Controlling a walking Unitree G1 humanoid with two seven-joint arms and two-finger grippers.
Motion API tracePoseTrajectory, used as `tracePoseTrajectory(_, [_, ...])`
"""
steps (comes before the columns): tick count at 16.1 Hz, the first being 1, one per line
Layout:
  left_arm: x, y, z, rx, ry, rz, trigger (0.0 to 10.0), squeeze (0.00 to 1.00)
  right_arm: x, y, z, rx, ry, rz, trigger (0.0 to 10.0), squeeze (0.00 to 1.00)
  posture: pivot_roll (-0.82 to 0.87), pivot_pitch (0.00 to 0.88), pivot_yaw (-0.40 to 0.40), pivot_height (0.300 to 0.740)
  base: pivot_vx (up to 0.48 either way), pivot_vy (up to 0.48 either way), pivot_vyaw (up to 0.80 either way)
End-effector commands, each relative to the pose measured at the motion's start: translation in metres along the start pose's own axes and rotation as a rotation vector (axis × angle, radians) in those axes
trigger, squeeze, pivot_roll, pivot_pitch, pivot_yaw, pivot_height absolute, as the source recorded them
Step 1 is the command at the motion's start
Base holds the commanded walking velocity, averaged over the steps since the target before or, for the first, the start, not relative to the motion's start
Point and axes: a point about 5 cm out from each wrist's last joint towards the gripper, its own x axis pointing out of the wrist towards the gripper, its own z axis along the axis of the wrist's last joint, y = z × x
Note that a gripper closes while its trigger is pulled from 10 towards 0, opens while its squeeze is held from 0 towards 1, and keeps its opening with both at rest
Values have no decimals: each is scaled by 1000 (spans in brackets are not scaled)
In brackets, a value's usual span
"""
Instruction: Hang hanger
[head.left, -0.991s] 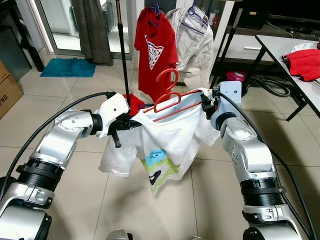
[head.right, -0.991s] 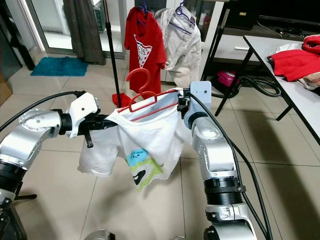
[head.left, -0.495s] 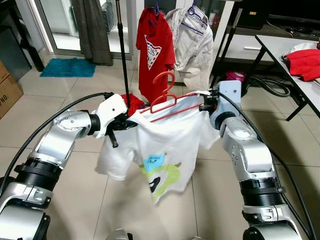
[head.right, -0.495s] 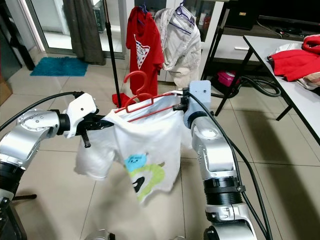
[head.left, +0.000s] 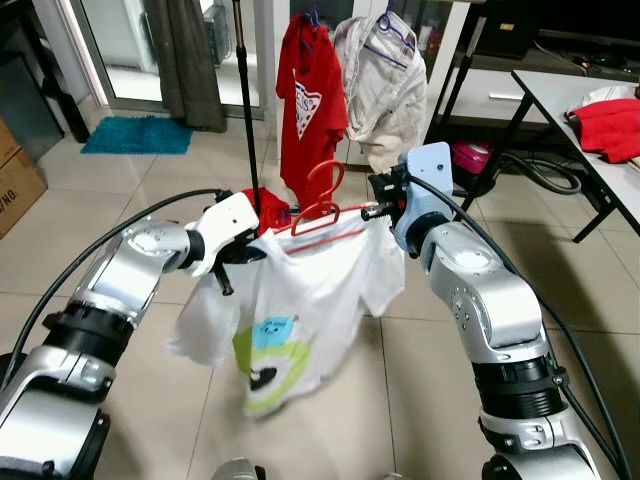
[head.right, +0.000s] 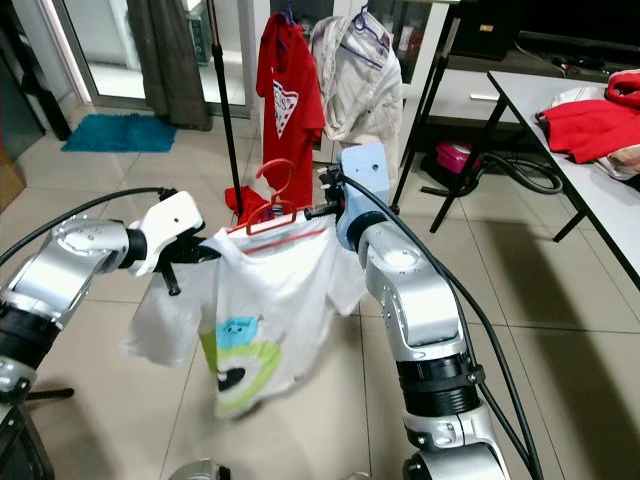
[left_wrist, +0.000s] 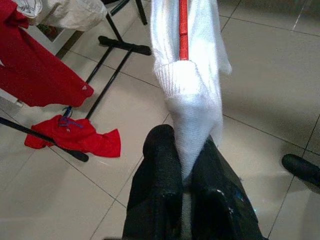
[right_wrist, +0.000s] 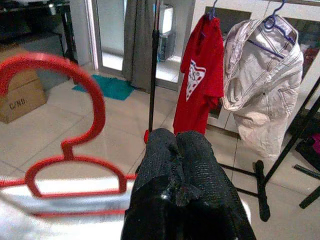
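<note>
1. Evidently the left gripper (left_wrist: 186, 172) is clamped on the white T-shirt (head.left: 290, 305) at one shoulder, keeping the cloth spread.
2. At the other end, the right gripper (right_wrist: 176, 150), fingers pressed together, pinches the red hanger (head.left: 318, 205), hook upward for hanging.
3. Beyond both grippers stands the clothes rack (head.left: 245, 100), where a red shirt (head.left: 312, 90) already hangs.

Pale glossy floor tiles (head.left: 120, 200) reflect daylight from a glass door (head.left: 120, 45) hung with a grey curtain (head.left: 190, 60); a teal mat (head.left: 135, 135) lies before it, a cardboard box (head.left: 15, 175) nearby.
</note>
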Motion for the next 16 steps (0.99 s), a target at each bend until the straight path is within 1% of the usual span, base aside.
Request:
tracePoseTrajectory(1, [-2, 6, 10, 32, -27, 27, 0, 0, -3, -2, -8, -20, 42, -13, 2745, 0, -49, 0, -18, 740, 0, 0, 0])
tracePoseTrajectory(2, [-2, 6, 10, 33, -27, 29, 0, 0, -3, -3, -12, -30, 58, -23, 2745, 0, -49, 0, -18, 740, 0, 0, 0])
tracePoseTrajectory(3, [-4, 8, 10, 35, -36, 40, 0, 0, -4, -7, -24, -6, 84, -44, 10000, 0, -49, 0, -18, 740, 0, 0, 0])
tracePoseTrajectory(4, [-6, 8, 10, 38, -50, 43, 0, 0, -5, -9, -31, 14, 91, -58, 10000, 1000, -43, 0, -19, 740, 0, 0, 0])
tracePoseTrajectory(5, [-6, 8, 10, 37, -58, 44, 0, 0, -5, -10, -34, 14, 95, -60, 10000, 1000, -43, 0, -19, 740, 0, 0, 0])
tracePoseTrajectory(7, [-9, 7, 16, 33, -113, 38, 0, 0, -5, -9, -39, 15, 87, -54, 10000, 1000, -43, 0, -19, 740, 0, 0, 0])
tracePoseTrajectory(9, [-11, 4, 19, 45, -127, 29, 0, 0, -3, -9, -38, 18, 72, -65, 10000, 1000, -37, 0, -16, 740, 0, 0, 0])
tracePoseTrajectory(13, [-15, -4, 29, 49, -180, 9, 0, 0, 4, -10, -34, 81, 36, -129, 10000, 1000, -32, 0, -15, 740, 0, 0, 0])
tracePoseTrajectory(14, [-16, -6, 31, 46, -193, 4, 0, 0, 6, -9, -34, 102, 35, -138, 10000, 933, -32, 0, -15, 740, 0, 0, 0])
tracePoseTrajectory(15, [-17, -8, 34, 42, -206, 1, 0, 0, 8, -12, -35, 80, 53, -182, 10000, 0, -31, 0, -14, 740, 0, 0, 0])
tracePoseTrajectory(16, [-17, -9, 35, 41, -211, 0, 0, 0, 9, -16, -37, 67, 68, -236, 10000, 0, -28, 0, -16, 740, 0, 0, 0])
